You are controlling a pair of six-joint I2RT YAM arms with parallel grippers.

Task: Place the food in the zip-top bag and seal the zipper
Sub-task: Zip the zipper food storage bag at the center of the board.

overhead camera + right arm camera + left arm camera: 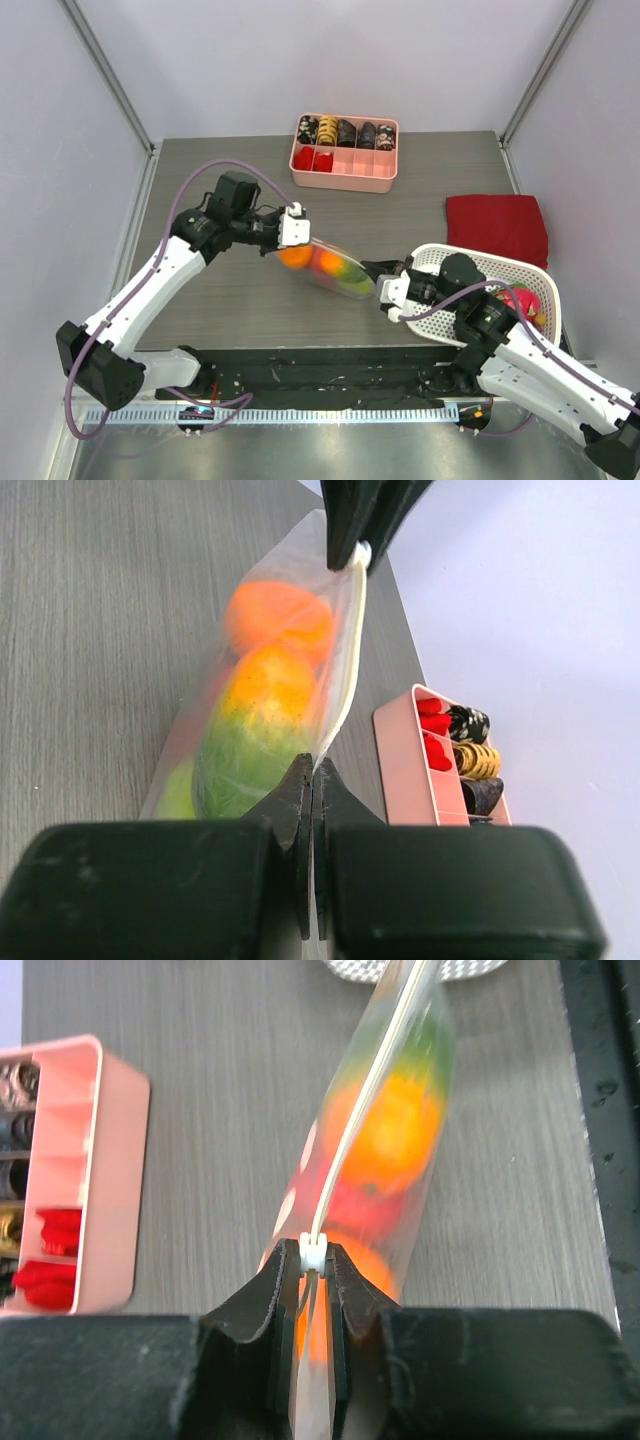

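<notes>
Right jaws, pressed together, pinch one end of the zipper [347,680]; left jaws are closed on its other end. Between them the bag [325,265] hangs stretched over the middle of the table [240,300], food inside: orange fruits [295,257], a red apple [335,1205], a green pear [240,765]. Basket [505,265] sits just right of it; tray [345,180] lies beyond.

Nothing readable coming through anywhere, no lettering, labels or numbers showing on the zip-top bag [328,264], the pink compartment tray [345,183], or the white perforated basket [490,262].
</notes>
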